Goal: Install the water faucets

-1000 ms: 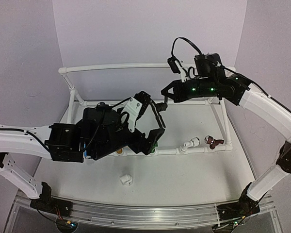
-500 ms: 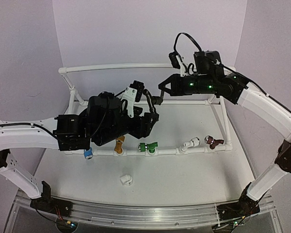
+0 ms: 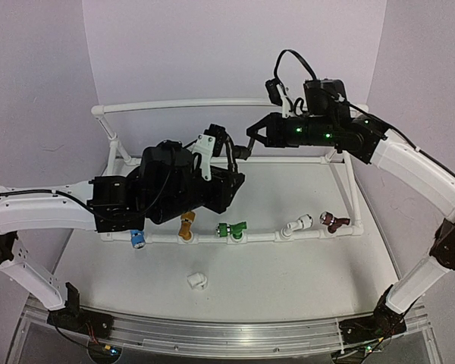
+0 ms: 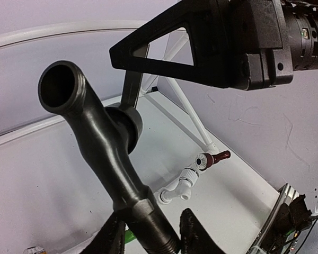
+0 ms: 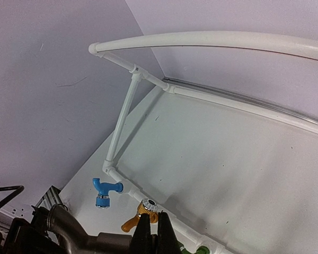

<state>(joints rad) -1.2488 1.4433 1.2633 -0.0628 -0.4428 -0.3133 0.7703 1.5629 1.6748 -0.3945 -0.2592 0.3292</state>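
The left pincer (image 4: pixel 151 235) is bracketing the threaded end of the dark grey metal faucet with a bent lever handle (image 4: pixel 103 137). Its fingers are sitting tight on either side, but whether they are already clamping cannot be told. The right pincer (image 5: pixel 150 233) is pressed together and pinching the faucet's flat lever, so the faucet is hanging in mid-air between the two arms in the upper middle of the overhead frame, above the white bench (image 3: pixel 288 273). This is looking like a handover. The next move is calling for a firm grip by the left pincer before the right one lets go, then a carry down to the white pipe rail (image 3: pixel 265 236), where the blue faucet (image 3: pixel 137 240), gold faucet (image 3: pixel 186 225), green faucet (image 3: pixel 231 229), white faucet (image 3: pixel 297 224) and maroon faucet (image 3: pixel 335 221) are sitting. A second ago the left pincer was spread wide and lower in the frame, hiding the gold and green faucets; now it is raised and narrowed.
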